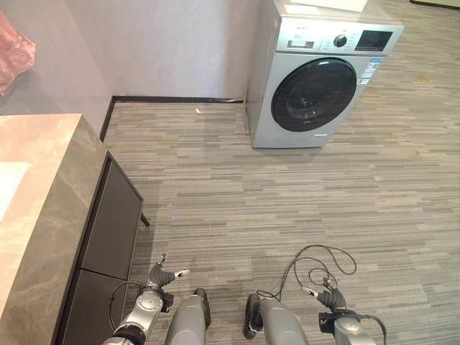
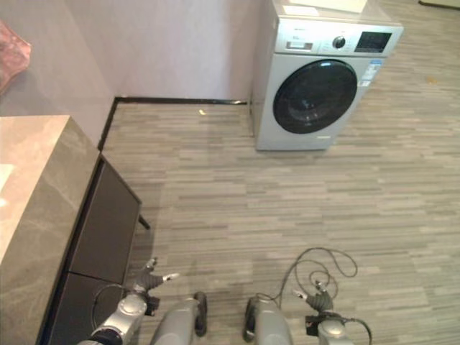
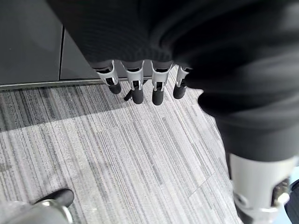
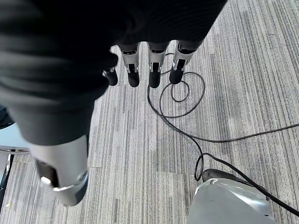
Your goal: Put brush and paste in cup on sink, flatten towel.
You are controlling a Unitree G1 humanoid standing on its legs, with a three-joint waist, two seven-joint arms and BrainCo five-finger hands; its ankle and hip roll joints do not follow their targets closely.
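The left hand [image 1: 164,277] was seen low over the striped floor [image 1: 287,208], just beside the dark cabinet front [image 1: 111,230] under the stone counter [image 1: 36,201]. In its wrist view the fingers [image 3: 135,86] were held straight and loosely spread, with nothing between them. The right hand [image 1: 327,296] was seen low over the same floor, well apart from the counter; its fingers [image 4: 152,70] were likewise extended and relaxed, and nothing was held.

A pale basin edge [image 1: 8,187] was visible in the counter top at its left edge. A pink cloth [image 1: 13,54] was seen at the upper left, above the counter; whether it was the towel could not be told. Brush, paste and cup could not be located in these views. A silver washing machine [image 1: 320,75] with a dark round door was placed against the far wall [image 1: 165,43].
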